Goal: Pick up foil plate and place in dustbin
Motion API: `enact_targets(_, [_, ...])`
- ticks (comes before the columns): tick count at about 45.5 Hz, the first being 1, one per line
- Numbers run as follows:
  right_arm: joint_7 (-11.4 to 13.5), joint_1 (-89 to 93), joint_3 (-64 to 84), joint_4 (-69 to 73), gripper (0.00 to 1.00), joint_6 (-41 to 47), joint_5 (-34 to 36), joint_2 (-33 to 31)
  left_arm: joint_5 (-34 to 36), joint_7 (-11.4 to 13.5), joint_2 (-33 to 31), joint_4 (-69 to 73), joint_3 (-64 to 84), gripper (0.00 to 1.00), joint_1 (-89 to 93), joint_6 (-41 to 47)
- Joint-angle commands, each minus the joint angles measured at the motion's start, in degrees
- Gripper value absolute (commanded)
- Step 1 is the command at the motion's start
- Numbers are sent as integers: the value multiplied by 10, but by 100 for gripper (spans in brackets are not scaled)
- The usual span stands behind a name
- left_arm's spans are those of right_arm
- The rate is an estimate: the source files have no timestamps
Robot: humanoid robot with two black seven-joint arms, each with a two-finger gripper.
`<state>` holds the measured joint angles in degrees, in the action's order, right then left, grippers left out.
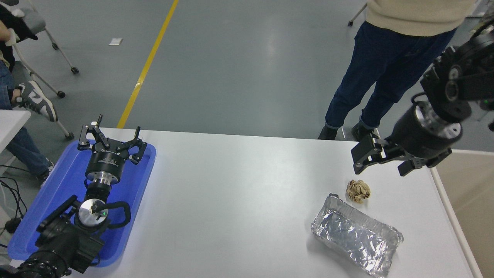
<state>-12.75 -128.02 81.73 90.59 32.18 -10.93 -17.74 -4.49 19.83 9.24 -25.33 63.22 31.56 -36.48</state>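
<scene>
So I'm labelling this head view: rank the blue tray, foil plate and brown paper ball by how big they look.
1. Blue tray, largest, though partly covered by the parked left arm.
2. Foil plate.
3. Brown paper ball, clearly smallest.

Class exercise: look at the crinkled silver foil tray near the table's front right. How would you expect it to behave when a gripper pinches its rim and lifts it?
The shiny crinkled aluminium-foil tray looks thin-walled, so it would probably dent or fold under a pinch. It seems empty and shallow, so likely very light and apt to slide if nudged. Its flat base suggests it will not roll.
</scene>
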Motion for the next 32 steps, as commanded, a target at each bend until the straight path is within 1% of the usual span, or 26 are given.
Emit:
enact_targets(1, [4, 90, 7, -7, 100, -55, -52, -92, 0, -1, 2, 0, 0, 100, 0, 0])
enact_targets(4, [7, 115, 5, -8, 100, -72, -66, -113, 0, 0, 0, 0, 0, 100, 0, 0])
enact_targets(6, [16, 132, 2, -11, 100, -83, -73, -127, 0, 0, 0, 0, 0, 100, 0, 0])
enact_targets(7, [28, 155, -2, -17, 100, -94, -74, -144, 0, 0, 0, 0, 0, 100, 0, 0])
enact_targets(13, [45, 222, -11, -32, 100, -128, -87, -168, 0, -1, 2, 0, 0, 100, 0, 0])
enact_targets(21, [47, 289, -43, -48, 100, -150, -95, -187, 0, -1, 2, 0, 0, 100, 0, 0])
enact_targets(32, [52, 378, -95, -88, 100, -191, -86, -181, 0, -1, 2, 0, -1, 100, 0, 0])
